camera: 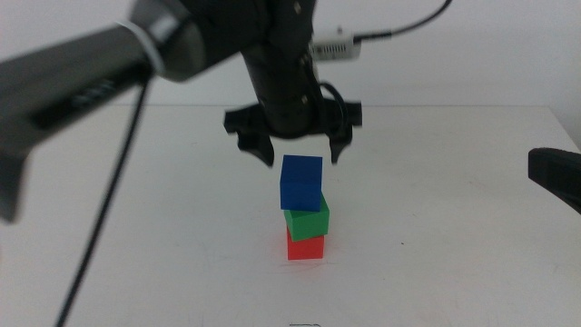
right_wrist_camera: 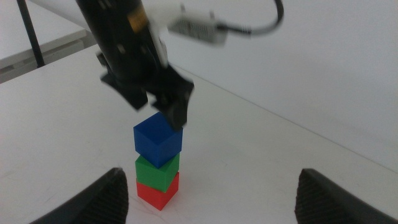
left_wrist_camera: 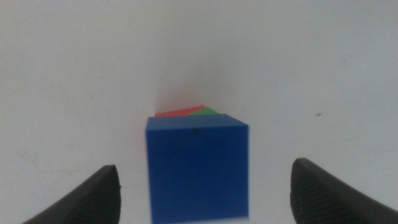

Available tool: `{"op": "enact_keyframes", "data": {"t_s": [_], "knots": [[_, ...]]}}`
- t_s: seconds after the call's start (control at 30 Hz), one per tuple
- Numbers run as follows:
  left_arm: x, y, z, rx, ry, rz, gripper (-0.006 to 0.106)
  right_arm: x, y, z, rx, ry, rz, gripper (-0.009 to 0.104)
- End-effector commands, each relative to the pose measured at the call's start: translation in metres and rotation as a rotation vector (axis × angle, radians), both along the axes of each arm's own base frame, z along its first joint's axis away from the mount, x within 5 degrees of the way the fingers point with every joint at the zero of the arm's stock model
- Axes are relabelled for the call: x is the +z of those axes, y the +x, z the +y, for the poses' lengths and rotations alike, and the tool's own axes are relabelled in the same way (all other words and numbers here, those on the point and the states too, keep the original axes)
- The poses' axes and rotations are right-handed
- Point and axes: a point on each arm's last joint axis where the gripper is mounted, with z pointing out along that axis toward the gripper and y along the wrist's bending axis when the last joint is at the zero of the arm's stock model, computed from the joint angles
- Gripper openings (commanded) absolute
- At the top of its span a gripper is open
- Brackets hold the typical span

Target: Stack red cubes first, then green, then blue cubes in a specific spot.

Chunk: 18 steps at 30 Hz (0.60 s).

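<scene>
The white desk point(camera: 454, 209) spreads wide and matte, and right in the middle of it stands the whole tower: three small plain-faced cubes, equal in size, sharp-edged, no gloss on any of them.

Over it hangs the left arm, dark and bulky, coming in from the left with a cable trailing. Its left end effector point(camera: 300, 150) sits directly above the stack, jaws spread wide and holding nothing. In the left wrist view both dark tips stand well apart from the top cube's sides, daylight on either flank. So the one relation that matters: the stack lies straight below this end effector, and I'd judge the only safe way out is straight up, because a sideways drift would clip the top cube.

The right end effector point(right_wrist_camera: 211, 186) waits off at the right edge of the desk, also open and empty, well apart from the tower. The left is clearly nearer.

Now the cubes, top down. The blue cube point(camera: 301, 182) rests on the green cube point(camera: 307, 218), twisted a little and overhanging it toward the left. Green in turn sits on the red cube point(camera: 306, 246), which rests flat on the desk. No long axis here; every face is square. The order looks complete.
</scene>
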Motion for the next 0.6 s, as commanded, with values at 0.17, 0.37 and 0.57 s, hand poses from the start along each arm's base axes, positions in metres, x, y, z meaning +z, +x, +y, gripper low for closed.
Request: {"op": "enact_keyframes", "data": {"t_s": [0.17,0.37,0.57], "knots": [[0.101,-0.045,0.049,-0.043,0.012,-0.25,0.094,0.014,0.002,0.0,-0.007,0.04,-0.085,0.073],[0.142,-0.064,0.088,-0.116,0.037,-0.394,0.094,0.014,0.002,0.0,-0.007,0.04,-0.085,0.073],[0.154,-0.078,0.144,-0.083,0.076,-0.436,0.094,0.014,0.002,0.0,-0.007,0.04,-0.085,0.073]]}}
